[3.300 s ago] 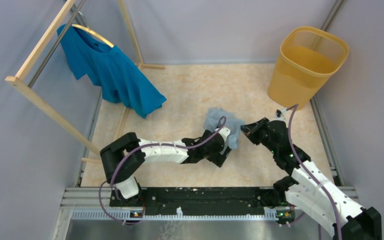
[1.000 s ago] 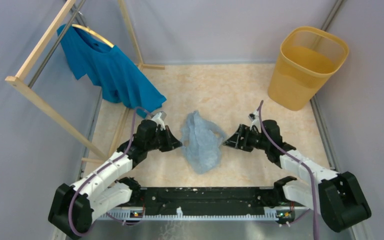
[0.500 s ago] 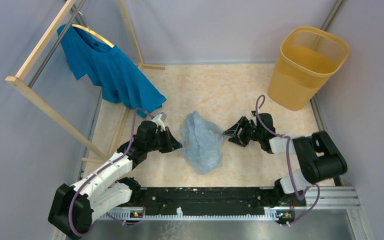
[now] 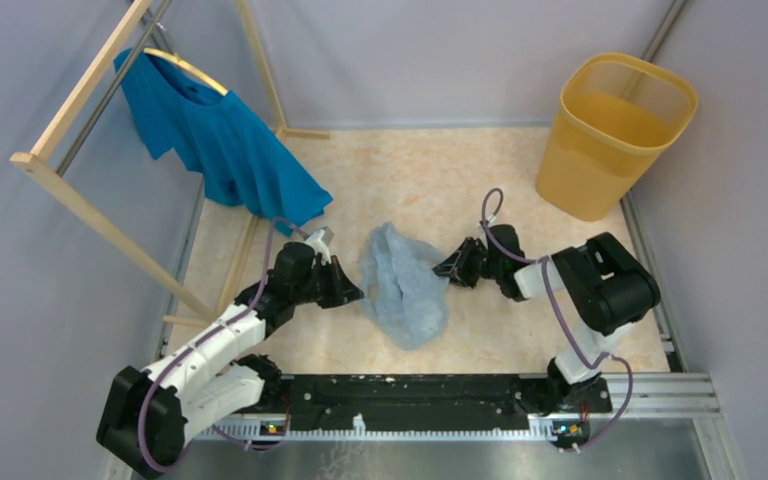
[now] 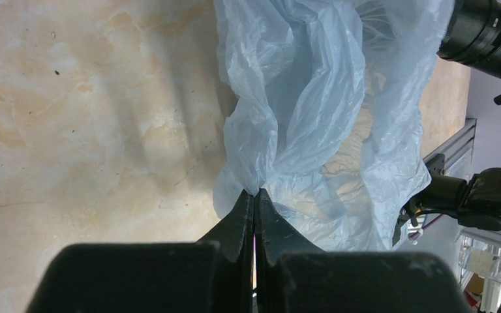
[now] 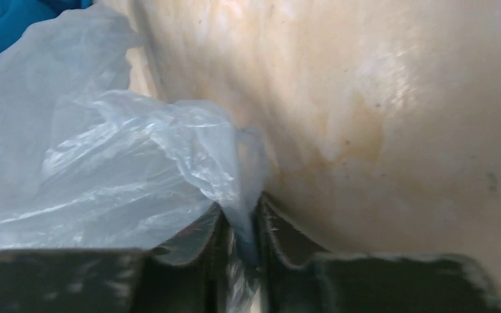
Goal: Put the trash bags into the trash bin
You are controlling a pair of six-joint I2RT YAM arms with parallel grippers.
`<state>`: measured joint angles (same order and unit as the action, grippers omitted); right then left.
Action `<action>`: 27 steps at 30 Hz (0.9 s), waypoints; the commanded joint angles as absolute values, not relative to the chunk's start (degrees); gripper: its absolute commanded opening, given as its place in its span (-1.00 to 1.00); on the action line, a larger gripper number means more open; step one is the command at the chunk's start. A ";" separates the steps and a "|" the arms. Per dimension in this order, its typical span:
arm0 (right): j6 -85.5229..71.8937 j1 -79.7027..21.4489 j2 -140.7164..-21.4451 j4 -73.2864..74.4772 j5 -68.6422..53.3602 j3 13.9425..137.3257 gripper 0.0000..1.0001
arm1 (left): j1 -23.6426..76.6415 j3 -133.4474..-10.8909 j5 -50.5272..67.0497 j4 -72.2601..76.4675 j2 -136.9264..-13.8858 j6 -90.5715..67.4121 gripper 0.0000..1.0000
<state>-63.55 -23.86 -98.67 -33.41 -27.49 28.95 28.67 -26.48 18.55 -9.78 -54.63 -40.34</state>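
Note:
The trash bags (image 4: pixel 403 285) are one pale grey-blue film bag, spread loosely on the marble floor between my two grippers. My left gripper (image 4: pixel 355 292) is shut on its left edge; in the left wrist view the jaws (image 5: pixel 255 194) pinch a fold of the bag (image 5: pixel 313 98). My right gripper (image 4: pixel 443 270) is at the bag's right edge. In the right wrist view its jaws (image 6: pixel 240 205) have closed on a strip of the film (image 6: pixel 104 163). The yellow-orange trash bin (image 4: pixel 615 130) stands upright at the back right, apart from both arms.
A bright blue T-shirt (image 4: pixel 225 140) hangs from a wooden rack (image 4: pixel 80 100) at the back left. Grey walls enclose the floor on three sides. A metal rail (image 4: pixel 400 395) with the arm bases runs along the near edge.
The right arm has folded in and its gripper has slid left onto the bag's right edge, closing from wide open onto the film. The left gripper has shut on the bag's left edge.

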 commanded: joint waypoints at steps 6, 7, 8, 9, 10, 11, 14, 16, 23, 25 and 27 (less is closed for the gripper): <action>-39.27 -23.03 -81.22 -12.47 -11.31 32.77 -1.00 | 28.42 -28.10 12.23 -15.30 -47.49 -37.99 -1.00; -36.85 -22.97 -78.10 -9.73 -9.05 32.44 -1.00 | 28.45 -28.20 11.52 -15.68 -47.18 -37.78 -1.00; -34.64 -23.02 -75.35 -7.62 -6.96 31.94 -1.00 | 28.45 -28.22 11.00 -15.89 -46.98 -37.68 -1.00; -32.95 -23.03 -73.23 -5.86 -5.46 31.32 -1.00 | 28.32 -28.17 10.56 -15.81 -46.99 -37.59 -1.00; -31.36 -23.03 -71.63 -4.31 -4.74 30.68 -1.00 | 28.38 -28.13 10.46 -15.45 -47.15 -37.55 -1.00; -30.23 -22.95 -70.64 -2.58 -4.45 30.31 -1.00 | 28.32 -28.09 10.53 -14.92 -47.53 -37.54 -1.00; -29.15 -22.73 -70.42 2.30 -4.26 31.04 -1.00 | 28.37 -29.75 11.95 -13.18 -49.79 -37.33 -1.00; -28.56 -22.41 -71.13 4.74 -3.73 33.56 -1.00 | 28.34 -32.57 12.72 -12.48 -52.16 -37.21 -1.00; -23.43 -18.29 -72.47 26.04 -8.52 69.72 -1.00 | 28.37 -67.88 16.65 -17.93 -61.76 -28.67 -1.00; -23.48 -18.86 -67.88 26.90 -14.67 80.18 -1.00 | 28.51 -82.00 22.27 -20.07 -62.56 -26.54 -1.00; -23.40 -21.12 -58.58 16.22 -20.35 82.32 -1.00 | 28.72 -86.54 25.86 -15.65 -58.70 -26.44 -1.00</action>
<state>-26.02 -18.70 -74.61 23.83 -9.63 71.35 28.56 -72.82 16.91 -21.58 -65.23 -31.07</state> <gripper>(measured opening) 0.005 0.006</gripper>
